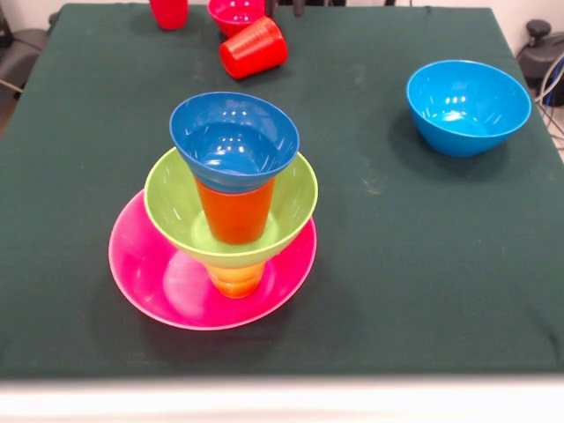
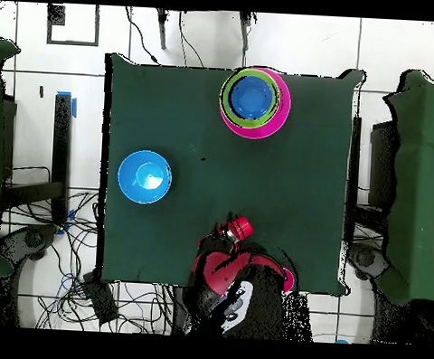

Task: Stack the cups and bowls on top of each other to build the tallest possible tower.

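Note:
The tower stands at the front left of the table: a wide pink bowl (image 1: pixel 159 273), a yellow cup (image 1: pixel 236 280), a lime green bowl (image 1: pixel 176 207), an orange cup (image 1: pixel 236 211) and a small dark blue bowl (image 1: pixel 234 141) on top. In the overhead view the tower (image 2: pixel 254 101) is at the table's far edge. A light blue bowl (image 1: pixel 467 106) (image 2: pixel 145 177) stands alone. A red cup (image 1: pixel 254 48) (image 2: pixel 238 229) lies on its side. Another red cup (image 1: pixel 169 12) and a small red bowl (image 1: pixel 236 14) stand by the far edge. My gripper (image 1: pixel 286 7) shows only as dark tips at the top edge, far from the tower.
The table is covered in a dark green cloth (image 1: pixel 397 264). In the overhead view my arm (image 2: pixel 241 301) hangs over the table's near edge and partly covers the red bowl (image 2: pixel 218 264). Cables lie on the floor around the table.

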`<state>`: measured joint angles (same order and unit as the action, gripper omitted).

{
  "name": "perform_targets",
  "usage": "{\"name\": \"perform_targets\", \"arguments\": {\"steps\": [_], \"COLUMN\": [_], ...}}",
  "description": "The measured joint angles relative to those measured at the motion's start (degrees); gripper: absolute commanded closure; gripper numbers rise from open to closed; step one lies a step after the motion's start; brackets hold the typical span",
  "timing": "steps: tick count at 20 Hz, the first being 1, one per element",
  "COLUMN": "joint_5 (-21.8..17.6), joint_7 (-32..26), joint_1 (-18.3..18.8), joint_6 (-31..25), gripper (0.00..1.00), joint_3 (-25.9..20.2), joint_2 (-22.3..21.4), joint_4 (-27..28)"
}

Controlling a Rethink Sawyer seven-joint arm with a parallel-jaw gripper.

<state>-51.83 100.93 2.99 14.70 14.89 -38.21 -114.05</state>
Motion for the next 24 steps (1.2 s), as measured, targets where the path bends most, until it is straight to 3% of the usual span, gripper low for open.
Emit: {"name": "perform_targets", "arguments": {"steps": [2, 3, 6, 24], "joint_5": [3.74, 7.51, 11.19, 17.52], "joint_7": [0.32, 0.64, 0.81, 0.81], "joint_1": [-2.65, -5.52, -8.47, -15.19], "joint_6": [-0.02, -0.02, -0.02, 0.13], "gripper": [0.00, 0.00, 0.00, 0.00], "joint_3": [3.19, 6.37, 9.42, 19.24], "joint_2": [0.65, 1.09, 1.13, 2.08], "joint_4": [0.02, 0.01, -0.02, -0.02]}}
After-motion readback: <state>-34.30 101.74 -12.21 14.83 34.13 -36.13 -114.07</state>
